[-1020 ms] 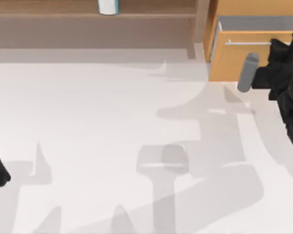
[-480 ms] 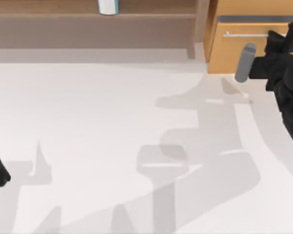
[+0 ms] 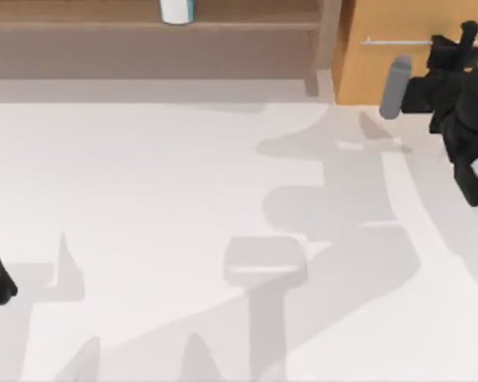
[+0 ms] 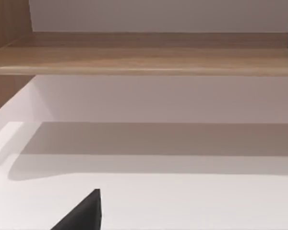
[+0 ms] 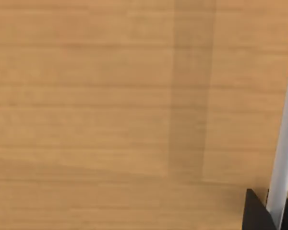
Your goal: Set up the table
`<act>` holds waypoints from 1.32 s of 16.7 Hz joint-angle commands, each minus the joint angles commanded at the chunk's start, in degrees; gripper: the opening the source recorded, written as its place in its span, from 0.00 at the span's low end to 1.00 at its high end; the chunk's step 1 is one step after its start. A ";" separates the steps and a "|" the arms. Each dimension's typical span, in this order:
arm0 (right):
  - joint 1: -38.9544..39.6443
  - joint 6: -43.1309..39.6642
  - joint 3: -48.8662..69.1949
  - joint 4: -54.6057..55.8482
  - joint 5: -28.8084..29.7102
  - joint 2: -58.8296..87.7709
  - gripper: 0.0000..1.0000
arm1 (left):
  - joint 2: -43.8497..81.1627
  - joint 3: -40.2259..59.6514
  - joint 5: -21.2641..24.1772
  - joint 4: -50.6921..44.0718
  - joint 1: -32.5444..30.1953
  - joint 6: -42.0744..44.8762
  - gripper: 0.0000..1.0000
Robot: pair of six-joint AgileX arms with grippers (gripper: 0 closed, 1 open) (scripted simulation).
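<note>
- Drawer front of the orange-wood drawer unit (image 3: pixel 398 48) sits farther back than a second ago: the grey opening along its top edge has gone, so it now looks shut.
- Right hand (image 3: pixel 462 44) has travelled with it toward the unit and sits at the thin metal bar handle (image 3: pixel 398 40); in the right wrist view that bar (image 5: pixel 285 143) runs between the dark fingertips (image 5: pixel 255 211), so the hand appears clamped on the bar.
- Left hand (image 4: pixel 81 215) is parked as before, far from the drawer unit at the bench's left edge; whether it is apart or together I cannot tell.
- Flat matte white bench (image 3: pixel 143 199) spreads out in front of the unit, crossed by grey shadows.
- Brown wooden shelf board (image 3: pixel 103 16) runs beside the unit along the back, carrying a white and teal container (image 3: pixel 177 10).
</note>
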 joint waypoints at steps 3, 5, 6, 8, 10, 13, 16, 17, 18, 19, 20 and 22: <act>0.00 0.00 0.00 0.00 0.00 0.00 0.00 | 0.00 0.00 0.00 0.00 0.00 0.00 1.00; 0.00 0.00 0.00 0.00 0.00 0.00 0.15 | 0.00 0.00 0.00 0.00 0.00 0.00 1.00; 0.00 0.00 0.00 0.00 0.00 0.00 0.23 | 0.00 0.00 0.00 0.00 0.00 0.00 1.00; 0.00 0.00 0.00 0.00 0.00 0.00 0.38 | 0.00 0.00 0.00 0.00 0.00 0.00 1.00; 0.00 0.00 0.00 0.00 0.00 0.00 0.53 | 0.00 0.00 0.00 0.00 0.00 0.00 1.00; 0.00 0.00 0.00 0.00 0.00 0.00 0.75 | 0.00 0.00 0.00 0.00 0.00 0.00 1.00; 0.00 0.00 0.00 0.00 0.00 0.00 0.98 | 0.00 0.00 0.00 0.00 0.00 0.00 1.00; 0.00 0.00 0.00 0.00 0.00 0.00 1.00 | 0.00 0.00 0.00 0.00 0.00 0.00 1.00; 0.00 0.00 0.00 0.00 0.00 0.00 1.00 | 0.00 0.00 0.00 0.00 0.00 0.00 1.00; 0.00 0.00 0.00 0.00 0.00 0.00 1.00 | 0.00 0.00 0.00 0.00 0.00 0.00 1.00; 0.00 0.00 0.00 0.00 0.00 0.00 1.00 | 0.00 0.00 0.00 0.00 0.00 0.00 1.00; 0.00 0.00 0.00 0.00 0.00 0.00 1.00 | 0.00 0.00 0.00 0.00 0.00 0.00 1.00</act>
